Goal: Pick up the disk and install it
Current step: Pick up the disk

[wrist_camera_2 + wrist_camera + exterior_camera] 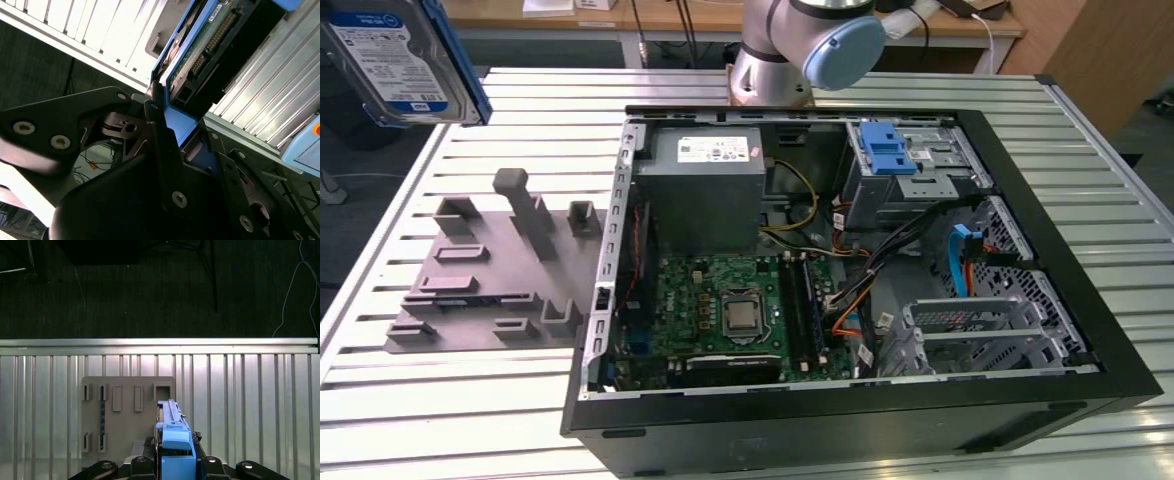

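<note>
Hanging aloft at ten o'clock of the open computer case (854, 432), above the grey fixture plate (480, 290), the disk (394, 50) is pinched edge-on by the gripper (175, 125); pickup looks done, installation in the case not yet.

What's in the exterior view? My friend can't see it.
A silver disk with a blue frame hangs in the air at the exterior view's upper left. An open computer case lies on a slatted metal table, a grey fixture plate beside it.
</note>
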`<act>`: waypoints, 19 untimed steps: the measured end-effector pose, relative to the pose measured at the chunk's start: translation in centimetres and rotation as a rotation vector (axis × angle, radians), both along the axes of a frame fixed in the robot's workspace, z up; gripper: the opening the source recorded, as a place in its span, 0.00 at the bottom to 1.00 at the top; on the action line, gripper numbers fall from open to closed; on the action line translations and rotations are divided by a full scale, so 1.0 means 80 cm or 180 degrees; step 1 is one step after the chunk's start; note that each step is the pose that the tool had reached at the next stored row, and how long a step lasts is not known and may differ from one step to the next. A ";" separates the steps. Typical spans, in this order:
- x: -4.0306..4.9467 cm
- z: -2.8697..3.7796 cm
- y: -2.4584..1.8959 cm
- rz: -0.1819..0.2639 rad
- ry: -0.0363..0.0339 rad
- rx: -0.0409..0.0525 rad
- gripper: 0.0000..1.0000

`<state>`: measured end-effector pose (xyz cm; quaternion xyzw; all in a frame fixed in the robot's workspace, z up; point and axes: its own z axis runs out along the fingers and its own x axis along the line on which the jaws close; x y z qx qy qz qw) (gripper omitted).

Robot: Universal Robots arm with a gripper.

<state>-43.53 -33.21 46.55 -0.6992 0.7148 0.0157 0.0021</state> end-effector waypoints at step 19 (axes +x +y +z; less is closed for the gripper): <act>0.004 0.0118 0.0000 0.0000 0.0000 0.0000 0.36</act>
